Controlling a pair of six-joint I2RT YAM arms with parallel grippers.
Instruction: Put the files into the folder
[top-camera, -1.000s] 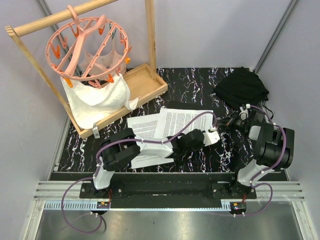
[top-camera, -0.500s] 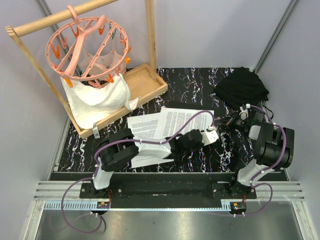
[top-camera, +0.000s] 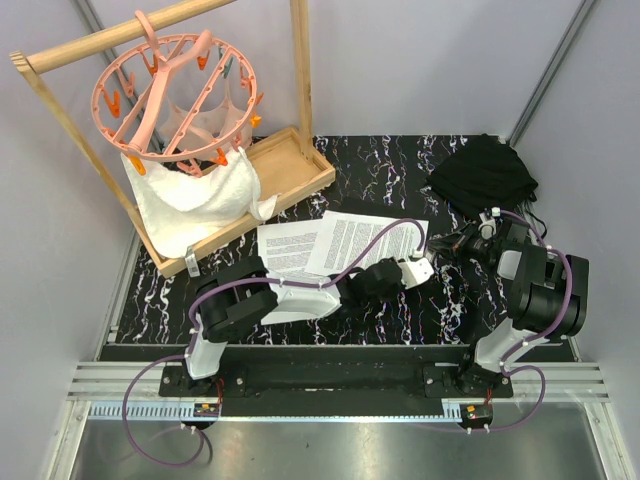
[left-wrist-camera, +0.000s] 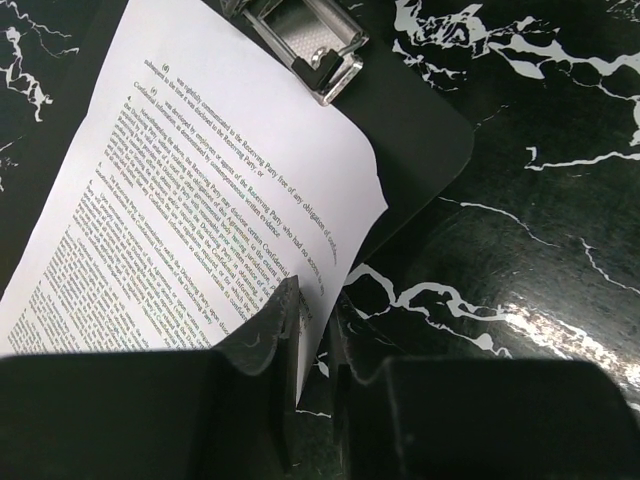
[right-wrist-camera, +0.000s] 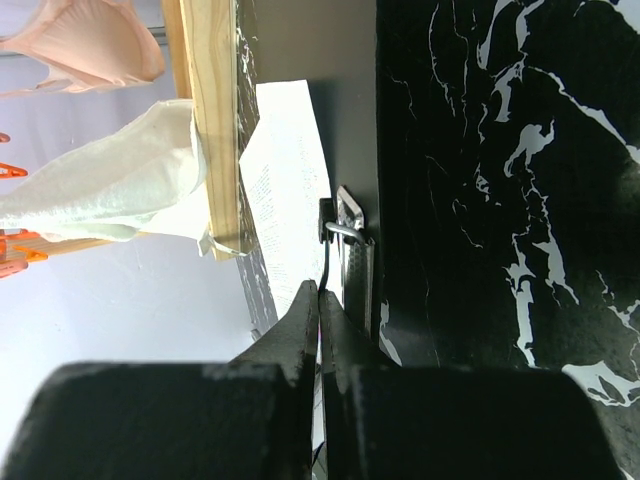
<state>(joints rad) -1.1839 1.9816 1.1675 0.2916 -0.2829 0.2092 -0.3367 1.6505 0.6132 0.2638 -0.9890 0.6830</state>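
The files lie fanned across the middle of the table, towards its near edge, with only the right-hand sheet over the black folder. The folder's silver clip sits at the top of the upper sheet. The left gripper is nearly closed, and its fingers pinch the right edge of that sheet. The right gripper has its jaws pressed together, tips just beside the clip; I cannot tell whether they hold anything. A black fabric bundle sits in the far right corner, and a white cloth rests on the wooden tray at the far left
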